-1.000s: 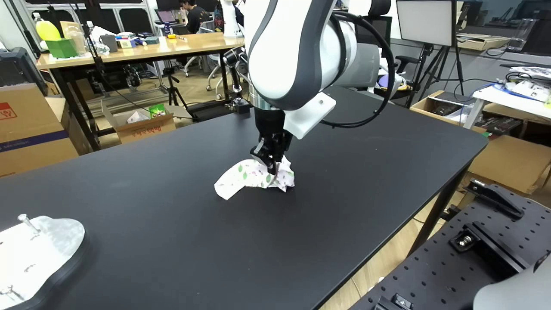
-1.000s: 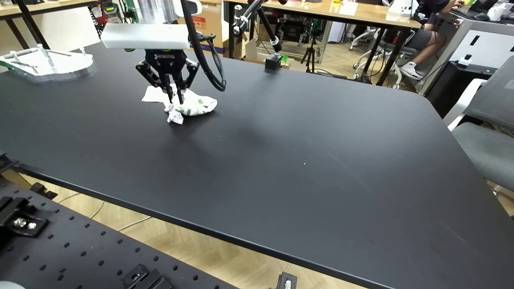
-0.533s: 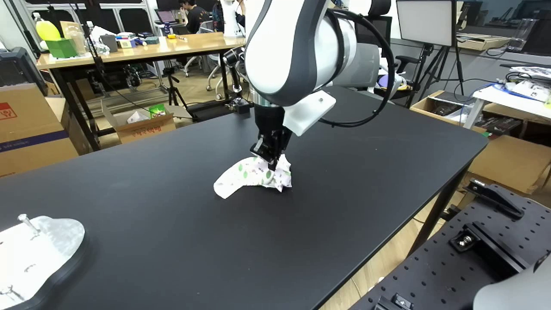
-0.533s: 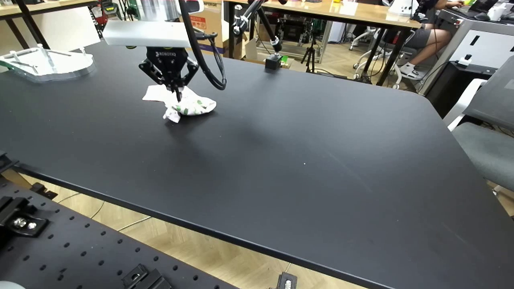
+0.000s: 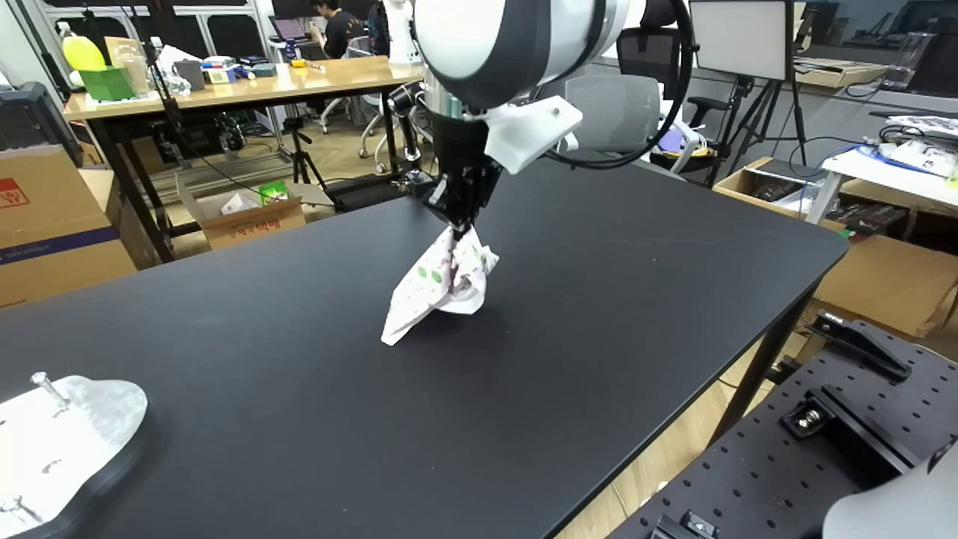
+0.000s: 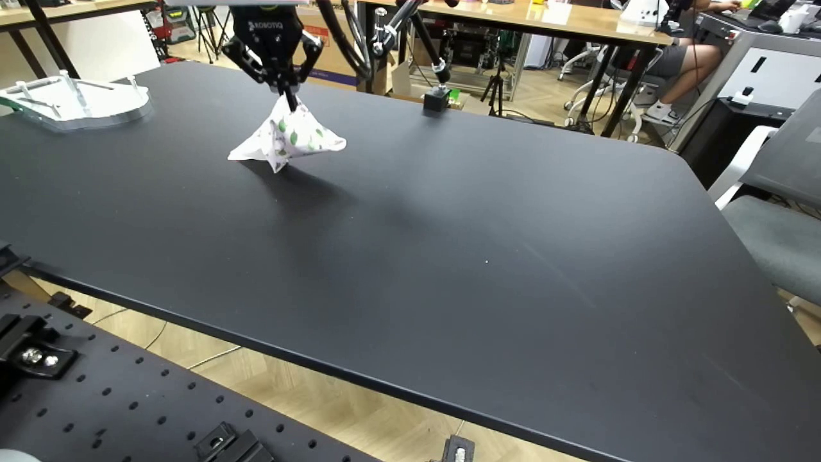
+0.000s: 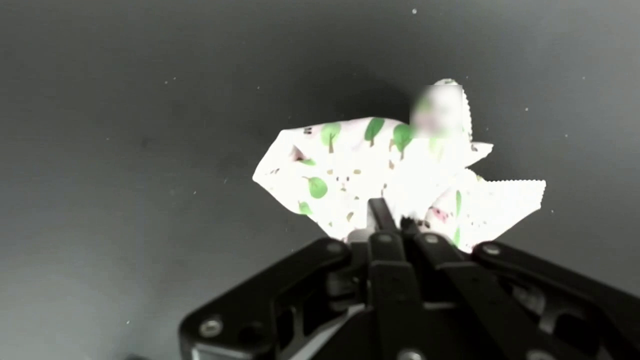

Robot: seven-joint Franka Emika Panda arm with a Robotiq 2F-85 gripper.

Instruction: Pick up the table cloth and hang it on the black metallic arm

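At twelve o'clock on the cloth (image 6: 303, 133), we hold its peak clamped in the gripper (image 6: 290, 104), presumably so edges drape.

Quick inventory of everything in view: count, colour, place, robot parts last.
table: one, black, centre
cloth: one, white with green print, raised over the table
metal arm: one, black and silver, table's far edge
pegged board: one, white, on the table
perforated plate: at least one, black, beside the table
desks: at least two, light brown, background
small box: one, green, on a desk
cardboard boxes: several, brown, background
chairs: several, grey and black, background
person: at least one, dark-shirted, background
clutter: uncountable, mixed colours, background
robot arm: one, white and grey, above the table
gripper: one, black, shut on the cloth
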